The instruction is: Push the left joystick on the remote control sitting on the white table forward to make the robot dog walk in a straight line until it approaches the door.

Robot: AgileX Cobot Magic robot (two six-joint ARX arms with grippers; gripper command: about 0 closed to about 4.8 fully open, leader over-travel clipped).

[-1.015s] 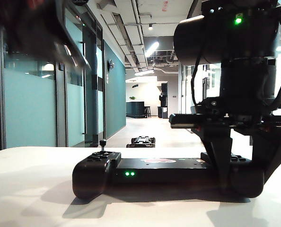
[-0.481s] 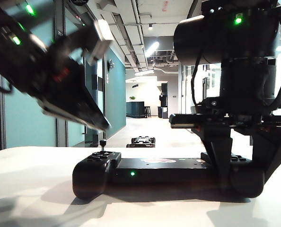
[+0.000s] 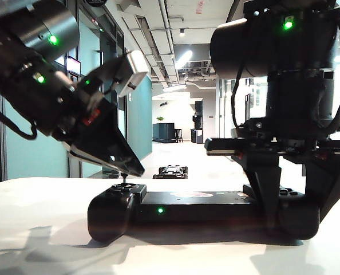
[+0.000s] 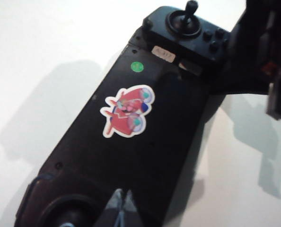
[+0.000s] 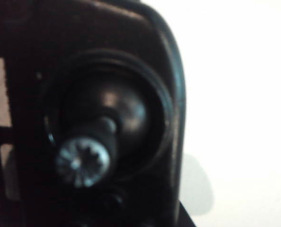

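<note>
The black remote control (image 3: 193,207) lies on the white table (image 3: 38,229). Its left joystick (image 3: 124,180) stands upright on the left lobe. My left gripper (image 3: 137,171) is shut, and its tip hangs right at the stick's cap; I cannot tell whether they touch. In the left wrist view the shut fingertips (image 4: 123,196) sit over the remote control (image 4: 145,156) beside the left joystick's well (image 4: 67,215). My right gripper (image 3: 296,213) straddles the right lobe, shut on it. The right-hand stick (image 5: 81,161) fills the right wrist view. The robot dog (image 3: 173,171) lies low on the corridor floor beyond the table.
A cartoon sticker (image 4: 127,110) and a green dot (image 4: 137,66) mark the remote's top. Teal glass walls and doors (image 3: 38,132) line the corridor's left side. The corridor runs straight back to a dark counter (image 3: 165,132).
My left arm has swung down from the upper left, bringing its shut tip to the left joystick's cap. The right arm, the remote and the robot dog have stayed still.
</note>
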